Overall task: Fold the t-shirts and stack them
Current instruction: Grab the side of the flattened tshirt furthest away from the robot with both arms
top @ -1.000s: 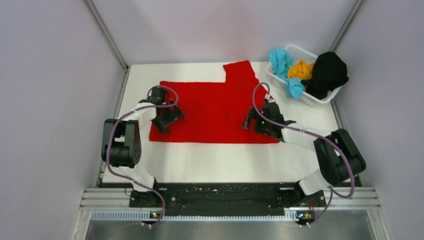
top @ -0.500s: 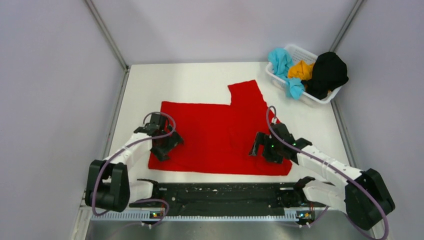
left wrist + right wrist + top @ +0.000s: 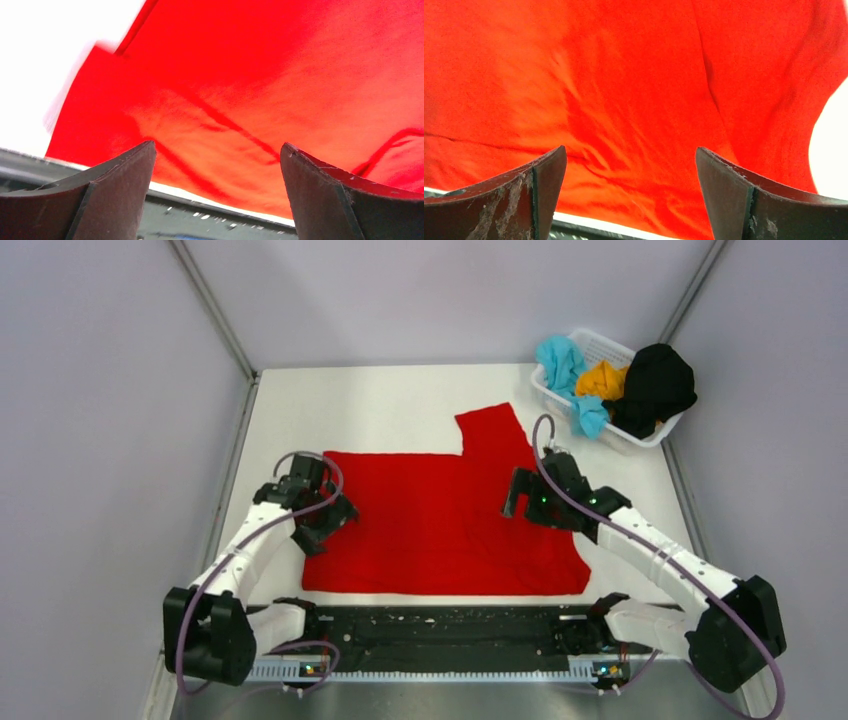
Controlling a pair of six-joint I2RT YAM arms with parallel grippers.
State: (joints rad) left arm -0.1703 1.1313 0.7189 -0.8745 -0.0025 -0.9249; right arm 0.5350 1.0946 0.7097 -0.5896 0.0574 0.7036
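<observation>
Red t-shirt [image 3: 440, 525] flat on white table [image 3: 400, 400]

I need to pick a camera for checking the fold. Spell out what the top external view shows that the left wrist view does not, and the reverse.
Only top external: the whole red t-shirt, one sleeve jutting toward the far side, the right gripper, and the white basket holding the teal t-shirt, orange-yellow t-shirt and black t-shirt. Only left wrist: the left fingers spread apart with nothing between them, plus fine creases in the cloth. Both: the red t-shirt lying on the white table.
</observation>
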